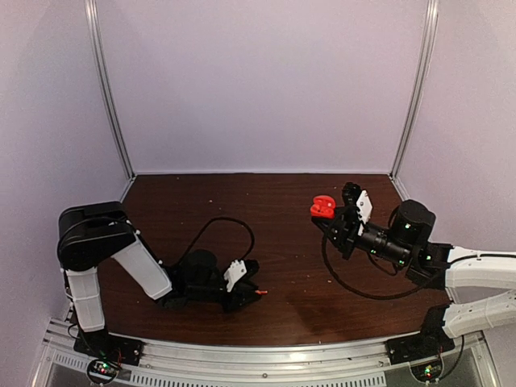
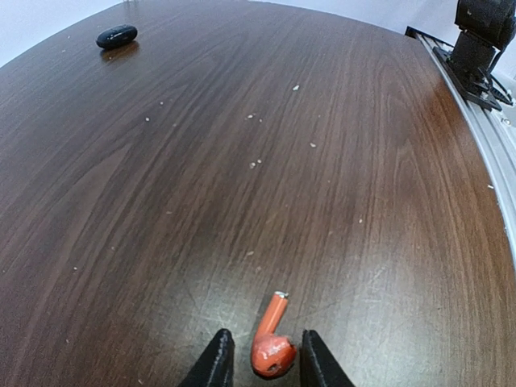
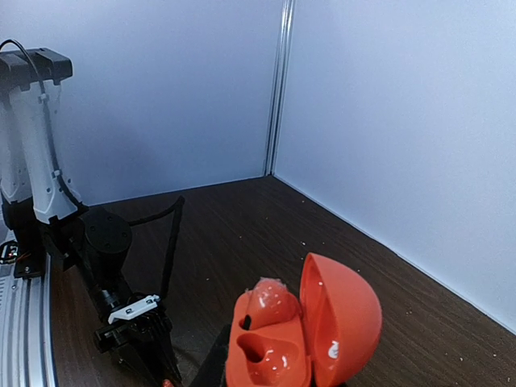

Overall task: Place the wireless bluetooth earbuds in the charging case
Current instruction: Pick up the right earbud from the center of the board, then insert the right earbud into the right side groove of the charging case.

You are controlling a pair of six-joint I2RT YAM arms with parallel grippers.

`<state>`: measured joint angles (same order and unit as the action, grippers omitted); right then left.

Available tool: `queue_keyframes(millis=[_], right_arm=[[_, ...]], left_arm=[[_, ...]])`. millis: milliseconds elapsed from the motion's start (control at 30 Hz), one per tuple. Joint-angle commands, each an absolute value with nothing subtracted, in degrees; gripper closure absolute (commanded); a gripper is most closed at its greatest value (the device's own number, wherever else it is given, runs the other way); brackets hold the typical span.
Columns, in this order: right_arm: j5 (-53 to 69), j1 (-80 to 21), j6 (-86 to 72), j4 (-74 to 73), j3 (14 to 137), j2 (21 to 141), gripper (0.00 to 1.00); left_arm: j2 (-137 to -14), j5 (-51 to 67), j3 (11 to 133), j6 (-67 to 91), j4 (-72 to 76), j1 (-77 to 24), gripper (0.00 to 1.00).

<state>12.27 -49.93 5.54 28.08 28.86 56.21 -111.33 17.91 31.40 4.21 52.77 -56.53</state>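
Though tiny, red earbud [image 2: 271, 351] shows stem; charging case [image 3: 310, 326] open, red.

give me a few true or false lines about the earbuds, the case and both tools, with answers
1. The charging case has its lid open. True.
2. The red earbud sits inside the case. False: it lies on the table between the jaws of the left tool.
3. The right tool holds the case up off the table. True.
4. The black object lies touching the red earbud. False: it lies far off across the table.
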Motion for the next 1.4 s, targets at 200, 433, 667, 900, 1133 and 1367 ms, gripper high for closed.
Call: queue_keyframes(millis=[200, 433, 667, 900, 1133, 1367], right_arm=[[13.1, -49.2, 4.9, 29.0, 28.9, 55.5, 1.00], [13.8, -48.9, 4.3, 28.3, 28.6, 56.1, 1.00], [18.6, -48.8, 1.6, 25.2, 30.0, 57.9, 1.00], [26.7, -48.7, -2.7, 18.8, 33.3, 59.4, 1.00], [37.8, -48.7, -4.7, 11.4, 36.8, 62.9, 1.00], [47.2, -48.7, -3.4, 6.3, 39.4, 66.4, 1.00]], left_arm=[[-112.7, 19.6, 32.2, 3.0, 54.0, -56.0, 0.77], [-106.5, 19.1, 32.1, 1.6, 48.0, -56.2, 0.80], [-92.3, 13.9, 35.4, -5.6, 30.5, -58.4, 0.82], [-79.8, 7.9, 43.1, -12.8, 8.6, -61.3, 0.82], [-73.1, -0.5, 53.6, -20.1, -11.0, -65.9, 0.82], [-72.9, -6.4, 64.5, -26.3, -24.6, -71.3, 0.82]])
